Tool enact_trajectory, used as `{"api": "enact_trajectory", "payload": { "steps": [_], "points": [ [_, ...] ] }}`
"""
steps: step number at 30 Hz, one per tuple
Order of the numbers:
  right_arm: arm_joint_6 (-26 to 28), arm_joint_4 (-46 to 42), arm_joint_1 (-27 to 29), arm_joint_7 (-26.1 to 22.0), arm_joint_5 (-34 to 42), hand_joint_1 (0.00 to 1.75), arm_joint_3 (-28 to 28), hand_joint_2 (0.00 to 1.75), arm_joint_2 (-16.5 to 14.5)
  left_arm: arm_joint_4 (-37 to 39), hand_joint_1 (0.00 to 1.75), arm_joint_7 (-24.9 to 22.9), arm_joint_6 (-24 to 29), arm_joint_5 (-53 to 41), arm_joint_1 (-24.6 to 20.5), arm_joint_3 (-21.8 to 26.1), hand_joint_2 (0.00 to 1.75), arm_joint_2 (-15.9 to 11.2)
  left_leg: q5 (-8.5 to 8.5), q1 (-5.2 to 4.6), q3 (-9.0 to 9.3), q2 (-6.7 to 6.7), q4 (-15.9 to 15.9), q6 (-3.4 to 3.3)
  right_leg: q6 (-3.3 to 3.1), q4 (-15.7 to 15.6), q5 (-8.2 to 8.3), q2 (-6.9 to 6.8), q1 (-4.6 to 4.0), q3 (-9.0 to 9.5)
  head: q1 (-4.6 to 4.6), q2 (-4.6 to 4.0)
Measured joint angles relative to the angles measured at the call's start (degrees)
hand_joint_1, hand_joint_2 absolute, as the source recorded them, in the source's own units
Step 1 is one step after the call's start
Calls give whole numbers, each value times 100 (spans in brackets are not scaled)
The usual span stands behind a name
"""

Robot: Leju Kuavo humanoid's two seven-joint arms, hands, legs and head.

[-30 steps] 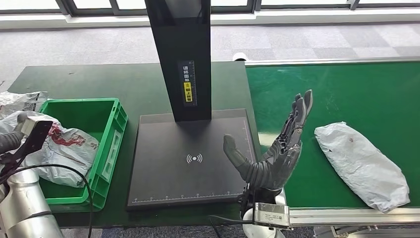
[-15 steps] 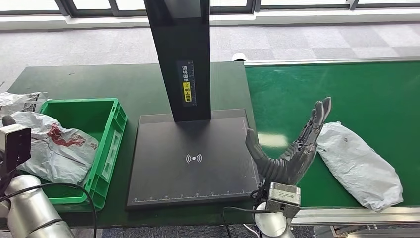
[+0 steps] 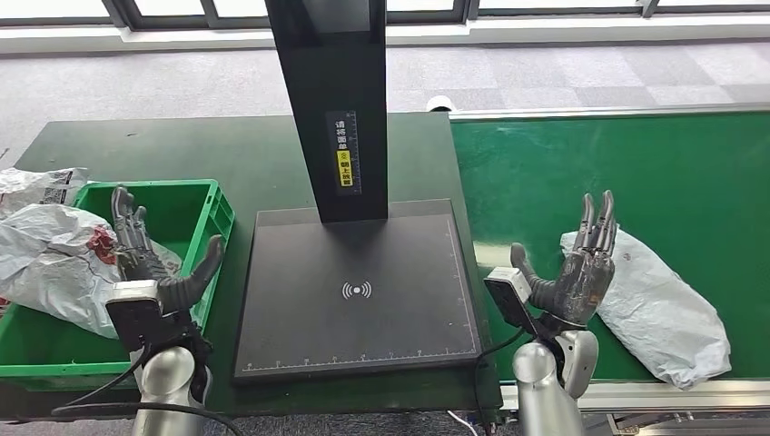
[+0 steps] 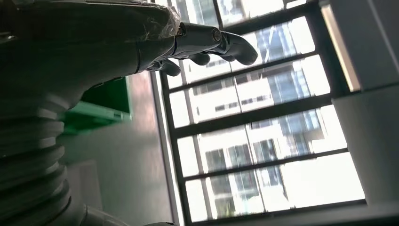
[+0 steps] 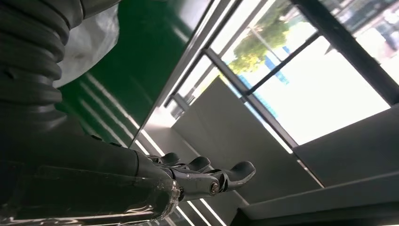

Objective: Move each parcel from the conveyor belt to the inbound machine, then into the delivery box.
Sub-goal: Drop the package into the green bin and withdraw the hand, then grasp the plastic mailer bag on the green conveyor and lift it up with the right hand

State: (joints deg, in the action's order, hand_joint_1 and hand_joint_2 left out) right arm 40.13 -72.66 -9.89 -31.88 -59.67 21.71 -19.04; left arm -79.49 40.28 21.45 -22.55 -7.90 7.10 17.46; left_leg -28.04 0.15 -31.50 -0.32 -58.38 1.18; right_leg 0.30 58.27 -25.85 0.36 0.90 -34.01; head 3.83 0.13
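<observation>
A white plastic parcel [image 3: 666, 304] lies on the green conveyor belt [image 3: 636, 173] at the near right; part of it appears as the white parcel [image 5: 89, 40] in the right wrist view. My right hand [image 3: 581, 272] is raised with fingers spread just left of that parcel, holding nothing; the same right hand [image 5: 141, 183] is seen in its wrist view. My left hand [image 3: 150, 263] is raised and spread over the right side of the green delivery box [image 3: 204, 236], empty. The left hand [image 4: 141, 37] looks the same up close. A white parcel with red print [image 3: 54, 263] lies in the box.
The black inbound machine plate [image 3: 354, 291] with its upright column [image 3: 331, 100] stands between box and belt. Another crumpled white bag [image 3: 36, 186] lies behind the box at the far left. A dark green tabletop [image 3: 227, 150] stretches behind the box.
My right hand has moved right from the plate's edge to beside the belt parcel. My left hand has moved right over the box, fingers spread.
</observation>
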Motion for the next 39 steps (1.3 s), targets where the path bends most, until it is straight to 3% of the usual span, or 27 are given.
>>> {"api": "enact_trajectory", "payload": {
  "steps": [3, 5, 8, 10, 15, 21, 24, 26, 30, 39],
  "points": [
    [4, 9, -103, 1294, -2002, 0, 505, 175, 14, 5, 0, -1, -675, 294, 324, -577, 175, 99, 0, 1, -8, -3, 0, -1, 4, 0, -3, -3, -1, -3, 1, 0],
    [4, 66, -147, 2175, -2704, 0, 660, 175, 107, 25, 0, 0, -735, 475, 476, -960, 175, 138, -1, 1, -13, -1, 1, -2, 4, 0, -3, -3, -1, -6, 1, 0],
    [4, 329, -219, 3517, -2883, 0, 624, 175, 448, 42, 0, 1, -644, 875, 647, -1330, 175, 141, -2, 1, -16, -1, 1, -5, 5, 0, -2, -4, 4, -6, 1, 0],
    [4, 591, -299, 4139, -2891, 0, 523, 175, 748, 32, 0, 1, -582, 1109, 761, -1479, 175, 136, -2, 1, -18, -1, 1, -6, 7, 0, -1, -6, 8, -6, 2, 0],
    [4, 1412, -615, 4724, -2893, 0, 405, 175, 1447, -87, 0, 1, -429, 1262, 1022, -1596, 175, 115, -1, 0, -19, -1, 0, -15, 10, 0, 1, -6, 12, -6, 1, 0],
    [4, 2410, -978, 4574, -2848, 0, 458, 175, 2028, -323, 0, 1, -362, 1311, 1351, -1600, 175, 110, 1, 0, -19, -2, 0, -20, 11, 0, 1, -8, 12, -8, -1, 0],
    [-5, 2952, -1183, 4120, -2566, 0, 607, 175, 2187, -404, 0, 1, -283, 1311, 1469, -1612, 175, 110, 1, 0, -20, 0, 0, -20, 11, 0, 1, -7, 12, -11, -1, 0],
    [-88, 3427, -1377, 3577, -2121, 0, 768, 175, 2272, -433, 0, 1, -241, 1311, 1521, -1646, 175, 110, 2, 0, -20, 2, 0, -20, 11, 0, 2, -6, 12, -11, -1, 0],
    [-321, 4202, -1657, 2767, -1500, 0, 1138, 175, 2360, -441, 0, 1, -151, 1313, 1568, -1707, 175, 109, 3, 0, -21, 0, 0, -22, 14, 0, 4, -7, 13, -11, -1, 0],
    [-794, 4928, -1917, 1931, -809, 0, 1663, 175, 2374, -439, 0, 1, 35, 1399, 1576, -1780, 175, 91, 3, 0, -21, 0, 1, -22, 14, 0, 4, -6, 13, -12, -1, 0]
  ]
}}
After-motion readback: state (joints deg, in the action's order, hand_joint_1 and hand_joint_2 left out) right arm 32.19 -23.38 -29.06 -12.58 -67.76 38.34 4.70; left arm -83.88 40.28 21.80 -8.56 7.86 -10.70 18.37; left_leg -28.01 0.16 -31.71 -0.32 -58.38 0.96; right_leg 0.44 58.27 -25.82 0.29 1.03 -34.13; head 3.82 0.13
